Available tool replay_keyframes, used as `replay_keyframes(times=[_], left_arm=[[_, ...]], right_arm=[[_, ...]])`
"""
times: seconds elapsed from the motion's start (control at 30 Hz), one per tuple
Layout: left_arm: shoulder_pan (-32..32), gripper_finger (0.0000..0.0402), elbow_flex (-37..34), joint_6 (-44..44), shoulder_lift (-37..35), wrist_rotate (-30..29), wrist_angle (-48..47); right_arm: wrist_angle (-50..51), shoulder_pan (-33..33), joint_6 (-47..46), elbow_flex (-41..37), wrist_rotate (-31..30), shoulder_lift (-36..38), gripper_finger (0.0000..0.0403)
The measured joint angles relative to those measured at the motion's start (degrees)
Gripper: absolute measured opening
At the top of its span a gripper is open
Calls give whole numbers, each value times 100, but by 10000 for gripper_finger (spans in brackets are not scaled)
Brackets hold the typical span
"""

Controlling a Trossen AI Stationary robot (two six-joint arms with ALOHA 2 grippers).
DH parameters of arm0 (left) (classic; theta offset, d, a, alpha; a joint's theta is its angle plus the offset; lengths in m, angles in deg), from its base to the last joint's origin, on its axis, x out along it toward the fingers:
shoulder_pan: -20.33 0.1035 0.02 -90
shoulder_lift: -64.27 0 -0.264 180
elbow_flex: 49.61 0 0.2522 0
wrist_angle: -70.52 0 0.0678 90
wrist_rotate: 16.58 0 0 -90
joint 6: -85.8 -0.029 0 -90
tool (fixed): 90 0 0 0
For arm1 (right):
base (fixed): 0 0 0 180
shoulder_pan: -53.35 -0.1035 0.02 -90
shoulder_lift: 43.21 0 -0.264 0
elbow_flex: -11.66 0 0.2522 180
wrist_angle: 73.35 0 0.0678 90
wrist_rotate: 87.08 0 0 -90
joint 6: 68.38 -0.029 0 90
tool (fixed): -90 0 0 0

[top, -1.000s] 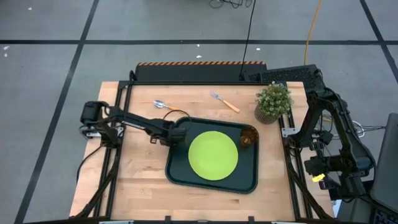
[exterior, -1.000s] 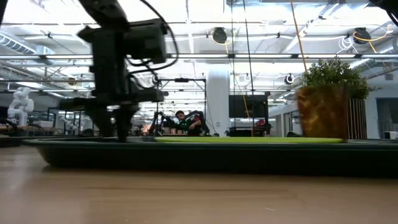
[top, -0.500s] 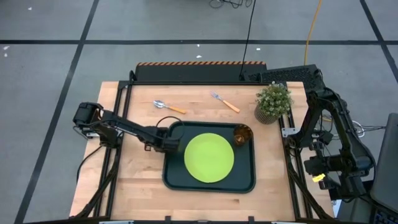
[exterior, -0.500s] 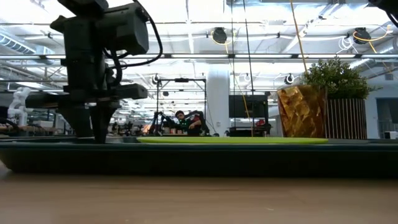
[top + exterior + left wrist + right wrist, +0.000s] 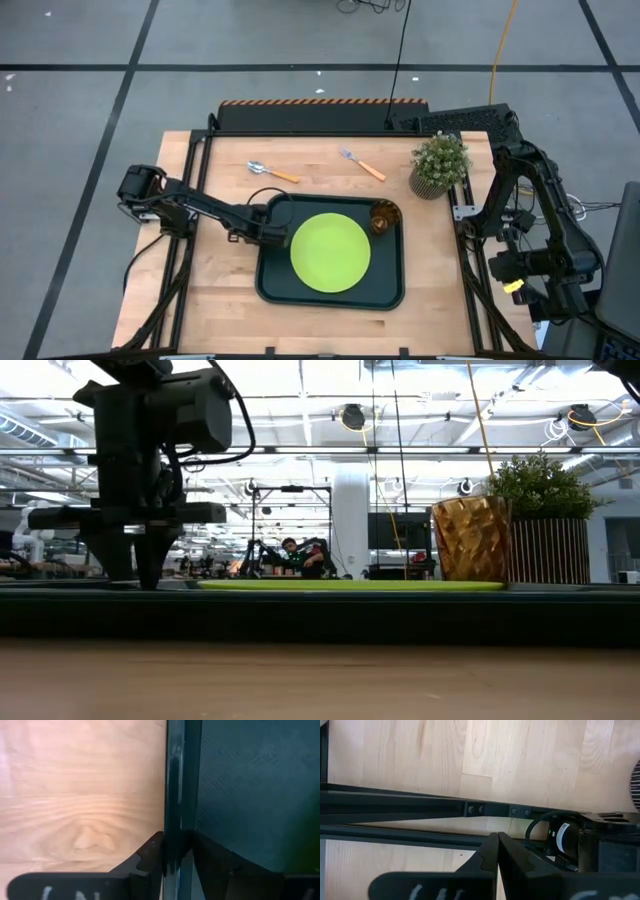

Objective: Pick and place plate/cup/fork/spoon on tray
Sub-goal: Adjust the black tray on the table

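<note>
Left gripper is clamped on the left rim of the tray, one finger either side of the raised edge in the left wrist view. The tray is dark green-black, rectangular with rounded corners, lying at centre frame. The lime-green plate lies flat inside it; the amber cup stands upright in the tray's upper right corner. Spoon and fork lie on the wooden table above the tray. Right gripper, fingers together, waits at the right edge.

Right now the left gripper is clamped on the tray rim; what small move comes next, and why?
Probably open the left gripper and lift off the dark rectangular tray. The lime-green round plate and amber tumbler already sit on it, while the orange-handled spoon and fork lie on the wooden table.
</note>
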Motion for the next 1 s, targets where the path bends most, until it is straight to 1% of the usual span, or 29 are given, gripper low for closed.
replay_keyframes(times=[0.1,0.33,0.43,0.6,0.77,0.93,1.0], left_arm=[[4,126,-9,62,4,-132,-70],[3,165,-9,67,4,-143,-12],[5,173,-7,108,-2,-128,-8],[-6,174,73,115,-303,-219,-24],[-56,175,348,10,-914,-852,-113],[-168,175,716,-286,-1230,-1541,-312],[-220,175,930,-554,-1229,-1870,-200]], right_arm=[[-2,0,-2,0,-139,-1,5],[-3,0,-2,0,-140,-1,36],[-2,0,-3,0,-150,-1,47],[-2,1,0,0,-153,0,57],[-3,2,31,0,-287,0,59],[-17,2,31,0,-287,0,59],[-43,2,46,0,-295,-1,59]])
